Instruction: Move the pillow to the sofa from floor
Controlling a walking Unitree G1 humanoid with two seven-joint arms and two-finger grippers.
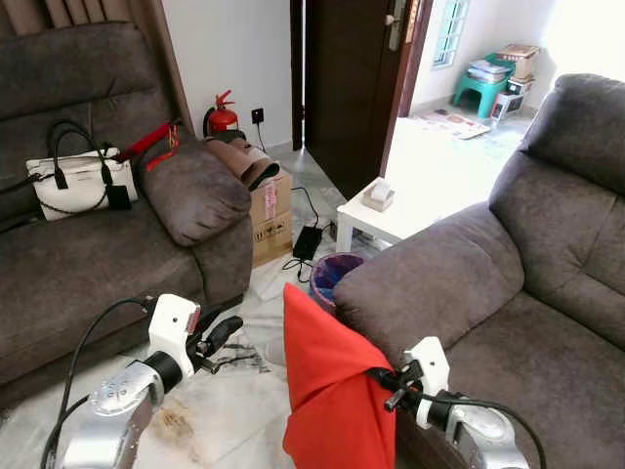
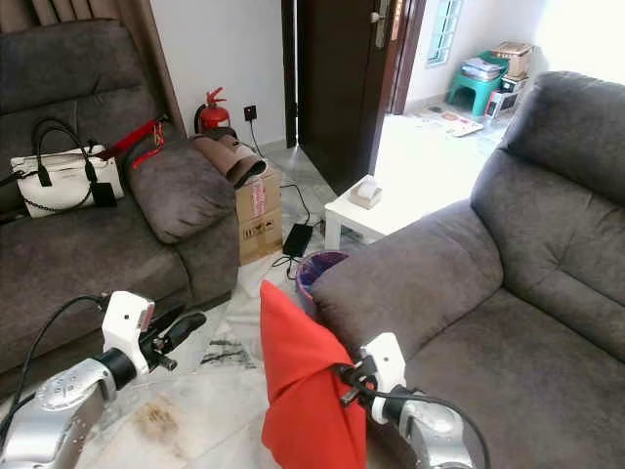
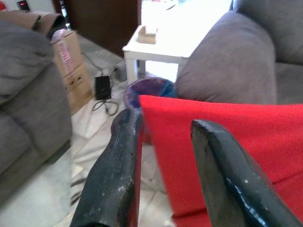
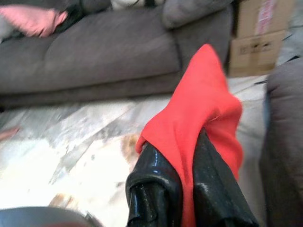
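Note:
A red pillow (image 1: 327, 376) hangs upright in the air beside the front corner of the grey sofa (image 1: 508, 293) on my right. My right gripper (image 1: 383, 379) is shut on the pillow's right edge; in the right wrist view its black fingers (image 4: 156, 189) pinch the red cloth (image 4: 199, 104). My left gripper (image 1: 223, 337) is held out over the floor to the left of the pillow, apart from it. In the left wrist view its two fingers (image 3: 118, 170) stand open with the red pillow (image 3: 227, 142) just beyond them.
A second grey sofa (image 1: 98, 254) on the left carries a white handbag (image 1: 78, 181). Between the sofas are a cardboard box (image 1: 270, 220), a purple bin (image 1: 330, 274), a black adapter with cables (image 1: 306, 241) and a white side table (image 1: 386, 220). Marble floor (image 1: 210, 410) lies below.

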